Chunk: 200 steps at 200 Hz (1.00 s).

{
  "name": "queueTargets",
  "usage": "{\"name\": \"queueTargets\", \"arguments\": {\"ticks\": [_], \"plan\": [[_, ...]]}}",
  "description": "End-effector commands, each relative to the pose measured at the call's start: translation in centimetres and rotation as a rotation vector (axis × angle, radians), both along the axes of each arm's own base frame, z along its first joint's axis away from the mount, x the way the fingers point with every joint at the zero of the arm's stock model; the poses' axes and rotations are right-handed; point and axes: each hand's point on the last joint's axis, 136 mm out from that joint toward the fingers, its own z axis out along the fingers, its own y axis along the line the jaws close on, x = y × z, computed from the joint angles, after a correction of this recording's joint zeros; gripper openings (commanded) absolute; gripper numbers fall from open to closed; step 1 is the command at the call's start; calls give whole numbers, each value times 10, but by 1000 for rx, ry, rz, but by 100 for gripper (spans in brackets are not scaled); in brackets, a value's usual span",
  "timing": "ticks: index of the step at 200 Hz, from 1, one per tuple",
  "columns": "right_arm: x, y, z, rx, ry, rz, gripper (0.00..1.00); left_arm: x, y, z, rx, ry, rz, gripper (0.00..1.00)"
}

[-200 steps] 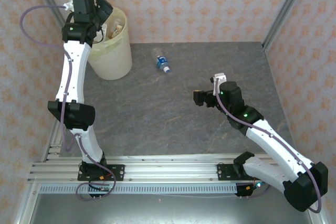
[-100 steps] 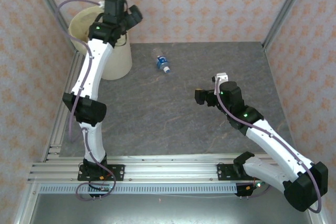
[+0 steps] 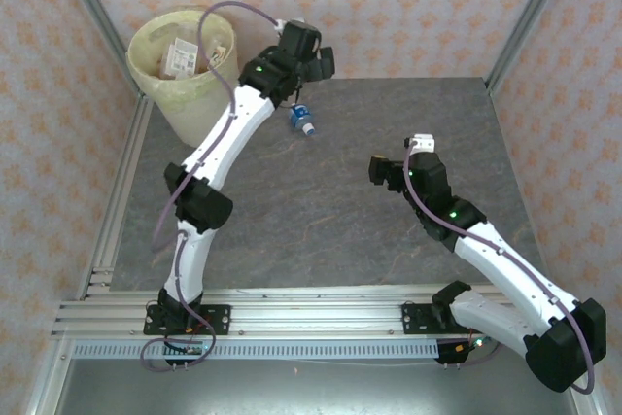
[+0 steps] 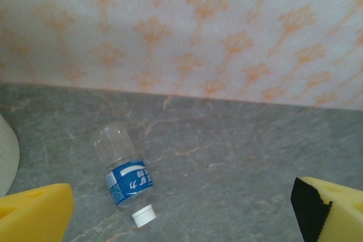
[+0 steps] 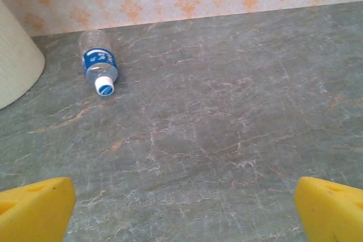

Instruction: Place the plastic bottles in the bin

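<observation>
Now our left fingers [image 4: 34, 216], spread and empty, have swung from the bin [image 3: 180, 109] toward the last bottle [image 4: 126, 177]. Our right fingers [image 5: 332, 205] wait spread. One pickup remains, we judge.

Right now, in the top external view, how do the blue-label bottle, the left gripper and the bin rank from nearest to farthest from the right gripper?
Measured from the right gripper:
1. the blue-label bottle, lying on the table, back and to the left.
2. the left gripper, further back, just beyond the bottle.
3. the bin, in the far-left corner.
</observation>
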Motion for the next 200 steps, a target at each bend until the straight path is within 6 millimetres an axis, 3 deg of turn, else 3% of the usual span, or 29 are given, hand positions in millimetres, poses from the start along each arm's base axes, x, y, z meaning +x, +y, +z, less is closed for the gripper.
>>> {"name": "queueTargets", "arguments": {"ticks": [1, 27, 69, 90, 122, 172, 200], "plan": [[-4, -14, -5, -13, 11, -65, 99, 11, 15, -40, 107, 62, 88, 100], [-9, -19, -6, -13, 13, -80, 99, 24, 23, -99, 157, 157, 155, 100], [-14, -25, -7, -11, 12, -103, 99, 44, 38, -166, 97, 263, 211, 100], [-14, -27, -7, -14, 13, -110, 99, 53, 39, -185, 106, 269, 205, 100], [-14, -28, -7, -11, 15, -118, 99, 64, 56, -211, 137, 280, 239, 99], [-13, -29, -8, -13, 15, -128, 99, 86, 48, -222, -5, 248, 202, 99], [-13, -30, -8, -15, 15, -132, 99, 93, 62, -230, -36, 251, 248, 97]]}}
